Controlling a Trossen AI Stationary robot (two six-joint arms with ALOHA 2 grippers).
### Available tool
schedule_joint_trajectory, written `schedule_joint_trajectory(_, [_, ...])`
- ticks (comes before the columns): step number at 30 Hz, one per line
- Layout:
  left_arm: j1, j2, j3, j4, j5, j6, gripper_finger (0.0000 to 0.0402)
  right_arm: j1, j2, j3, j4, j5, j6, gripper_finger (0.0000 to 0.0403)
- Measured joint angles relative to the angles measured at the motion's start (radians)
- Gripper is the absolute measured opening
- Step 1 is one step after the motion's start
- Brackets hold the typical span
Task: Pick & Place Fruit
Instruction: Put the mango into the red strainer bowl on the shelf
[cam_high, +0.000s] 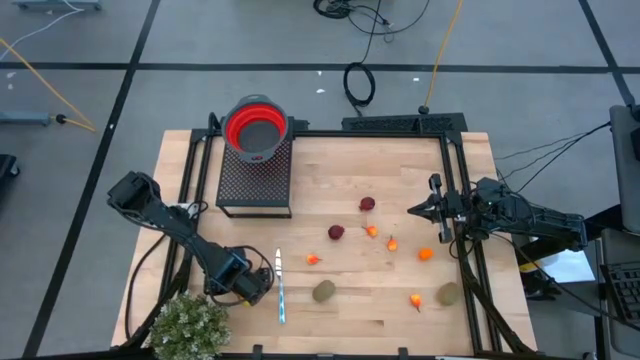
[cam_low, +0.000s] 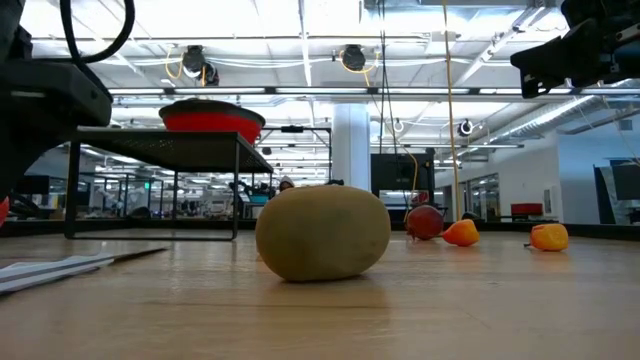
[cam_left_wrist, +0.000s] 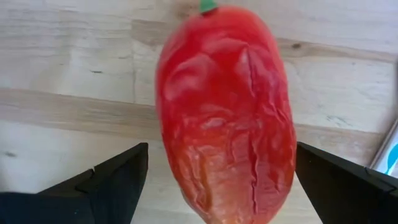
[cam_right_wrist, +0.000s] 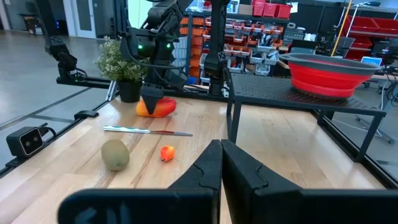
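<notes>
Down at roughly 7 o'clock on the table (cam_high: 400, 310), the left gripper (cam_left_wrist: 217, 180) stands spread around the elongated red-orange fruit (cam_left_wrist: 227, 118) beside the knife (cam_high: 281, 285), while the right gripper (cam_right_wrist: 221, 163), fingers pressed together, waits at 3 o'clock.

Two matte black jointed arms trailing black cables, the left claw (cam_high: 262, 287) lit by green lamps.

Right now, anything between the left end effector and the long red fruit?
Nothing visible. The left end effector is open, its fingers straddling the long red fruit on the table. The knife lies off to the side, clear of the fingers.
</notes>
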Motion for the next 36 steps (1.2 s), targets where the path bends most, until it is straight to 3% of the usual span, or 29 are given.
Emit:
schedule_joint_trajectory(8, [0.0, 0.018, 0.0, 0.001, 0.007, -0.01, 0.0378, 0.0, 0.0, 0.0, 0.0, 0.0, 0.0, 0.0])
schedule_joint_trajectory(22, [0.0, 0.059, 0.0, 0.072, 0.007, -0.036, 0.02, 0.0, 0.0, 0.0, 0.0, 0.0, 0.001, 0.0])
schedule_joint_trajectory(27, [0.0, 0.054, 0.03, 0.053, 0.008, -0.024, 0.02, 0.0, 0.0, 0.0, 0.0, 0.0, 0.001, 0.0])
schedule_joint_trajectory(31, [0.001, 0.051, 0.081, 0.034, -0.003, 0.004, 0.0227, 0.0, 0.0, 0.0, 0.0, 0.0, 0.0, 0.0])
schedule_joint_trajectory(36, [0.002, 0.051, 0.164, 0.014, -0.131, 0.104, 0.0221, 0.0, 0.0, 0.0, 0.0, 0.0, 0.0, 0.0])
